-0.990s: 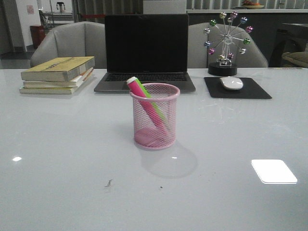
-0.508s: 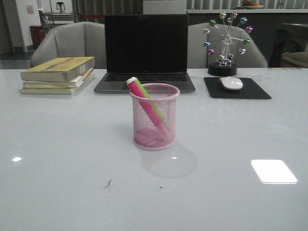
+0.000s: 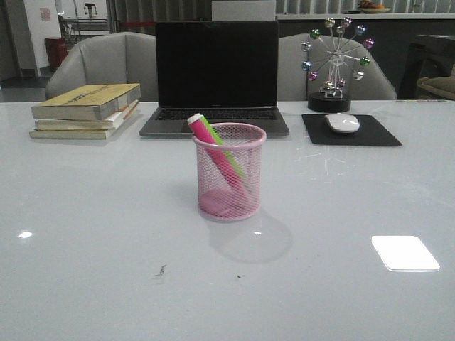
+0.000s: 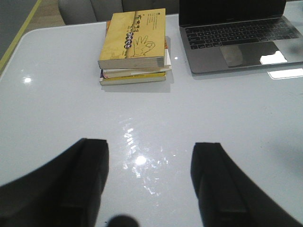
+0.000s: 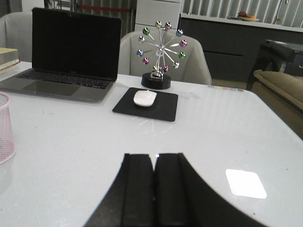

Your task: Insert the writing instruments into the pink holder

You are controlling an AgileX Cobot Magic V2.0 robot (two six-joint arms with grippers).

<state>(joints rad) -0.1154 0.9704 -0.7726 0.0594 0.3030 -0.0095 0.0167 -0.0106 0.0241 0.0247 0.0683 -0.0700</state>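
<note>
The left gripper [image 4: 149,182] has its fingers spread wide and holds nothing; the right gripper [image 5: 154,189] is pressed closed, also holding nothing. Both hang well above the glossy white table [image 3: 85,213], well apart from the round pink wire-mesh holder [image 3: 229,172]. The green marker [image 3: 226,150] and the pink marker with a whitish end [image 3: 213,150] lean inside it. I judge a careless sweep of an arm could tip the light cup.

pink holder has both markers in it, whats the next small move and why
Probably none beyond keeping the left arm parked and letting the moving right arm come to rest: the green marker and pink marker already lean inside the pink holder, the left end effector is open and empty, and the right end effector is shut on nothing.
</note>
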